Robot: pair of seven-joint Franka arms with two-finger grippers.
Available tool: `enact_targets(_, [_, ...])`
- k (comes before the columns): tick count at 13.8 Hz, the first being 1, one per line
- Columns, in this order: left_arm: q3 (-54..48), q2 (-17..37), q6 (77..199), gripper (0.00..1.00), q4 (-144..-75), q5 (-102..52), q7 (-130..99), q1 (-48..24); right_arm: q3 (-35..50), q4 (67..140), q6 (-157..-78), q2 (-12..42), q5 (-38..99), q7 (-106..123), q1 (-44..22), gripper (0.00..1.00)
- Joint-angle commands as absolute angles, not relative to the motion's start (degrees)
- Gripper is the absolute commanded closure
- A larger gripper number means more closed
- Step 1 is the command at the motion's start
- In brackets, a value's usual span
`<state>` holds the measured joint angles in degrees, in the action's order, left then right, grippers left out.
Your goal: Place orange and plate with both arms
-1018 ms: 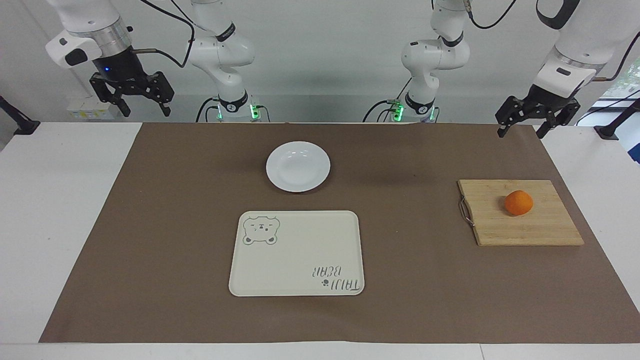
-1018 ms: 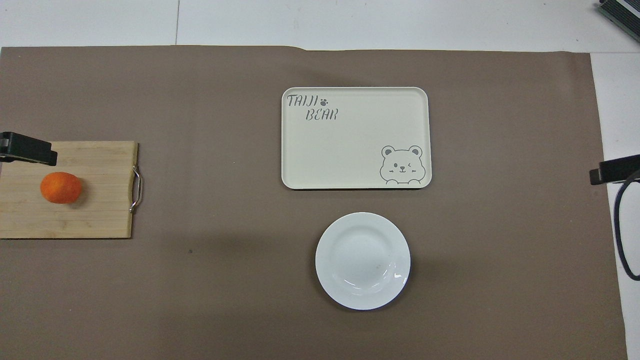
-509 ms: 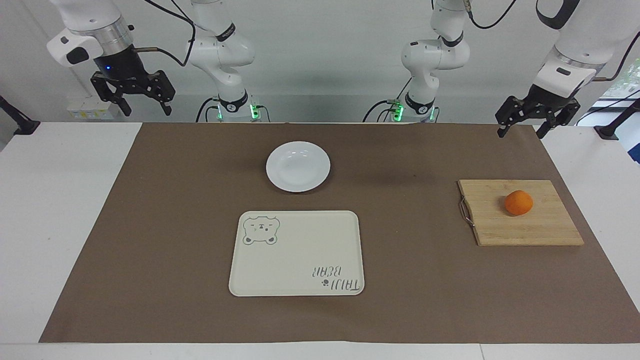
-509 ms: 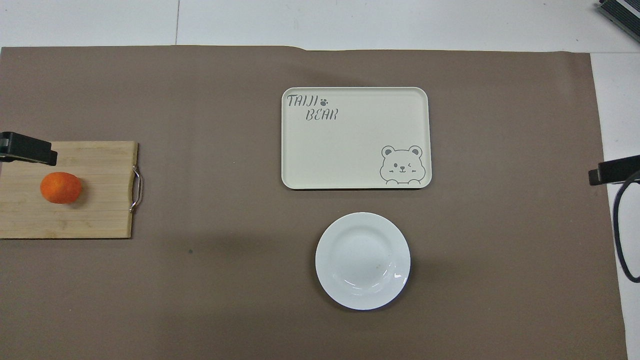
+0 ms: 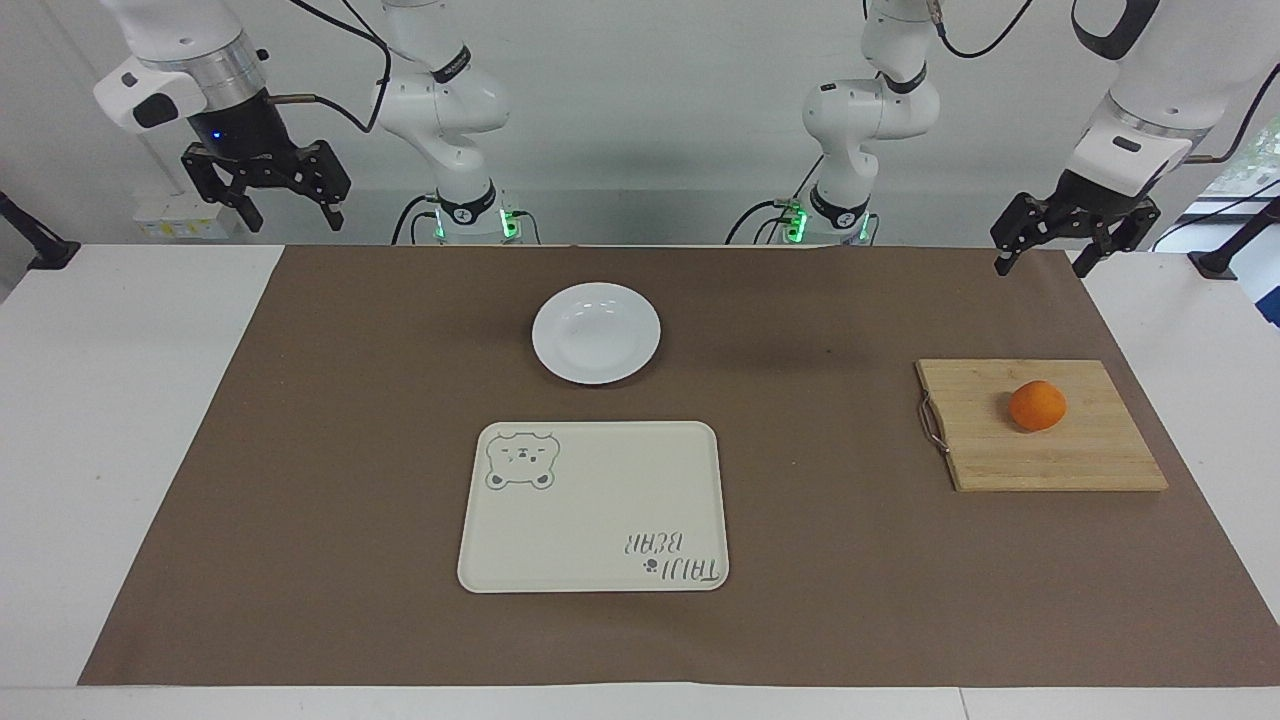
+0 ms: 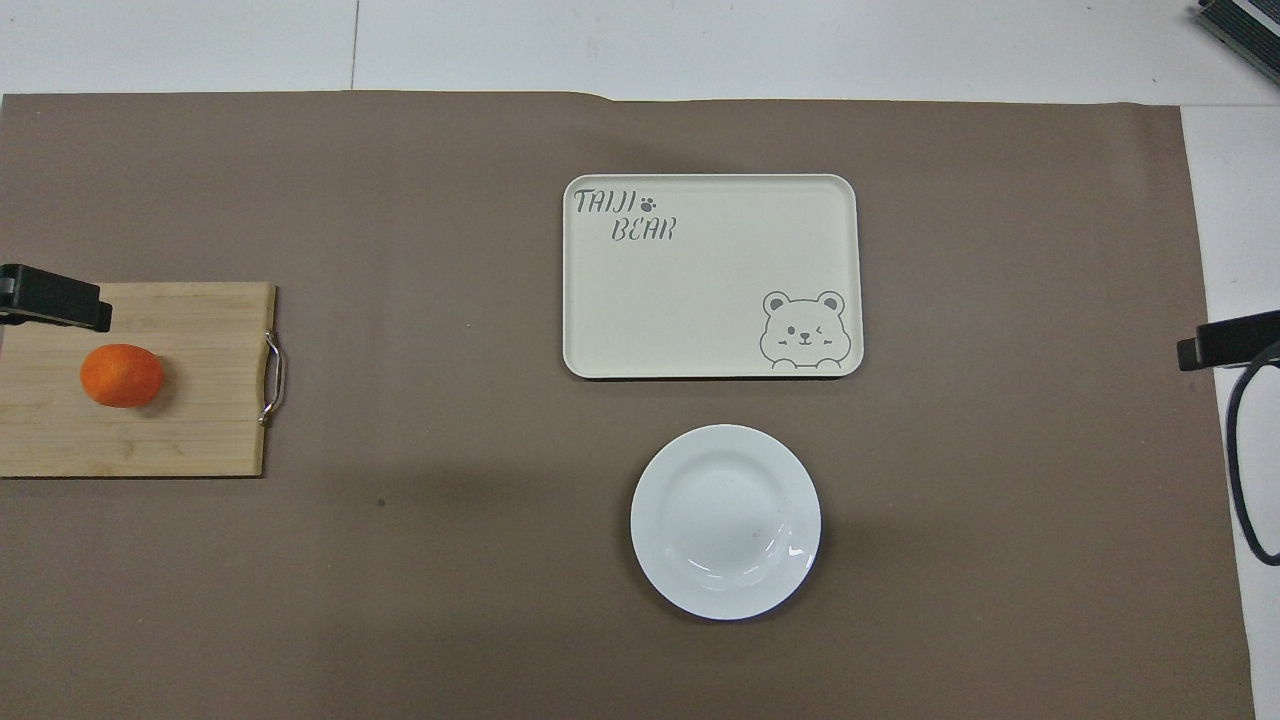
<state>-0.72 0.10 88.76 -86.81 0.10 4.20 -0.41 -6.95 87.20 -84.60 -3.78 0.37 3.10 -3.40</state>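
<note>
Right tool raised; left tool cropped

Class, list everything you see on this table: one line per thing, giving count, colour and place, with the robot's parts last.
orange: one, bright orange, on the cutting board.
cutting board: one, light wood, toward the left arm's end.
plate: one, white, mid-table, nearer the robots than the tray.
tray: one, cream with bear drawing, mid-table.
mat: one, brown, covering the table.
left gripper: one, black, jaws open, raised over the cutting board.
right gripper: one, black, jaws open, raised at the right arm's end.
</note>
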Motion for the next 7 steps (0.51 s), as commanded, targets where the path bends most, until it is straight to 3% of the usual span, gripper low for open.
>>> enact_targets(1, [-1.05,-2.02,91.14,0.00,-89.82,-0.53,5.10,0.62,-6.77,88.77,-85.25,-5.10,-0.09,4.48,-3.25,0.00])
enact_targets(7, [-1.05,-2.20,93.68,0.00,-92.10,-0.53,5.27,1.05,-6.77,88.77,-85.25,-5.10,-0.09,4.48,-3.25,0.00])
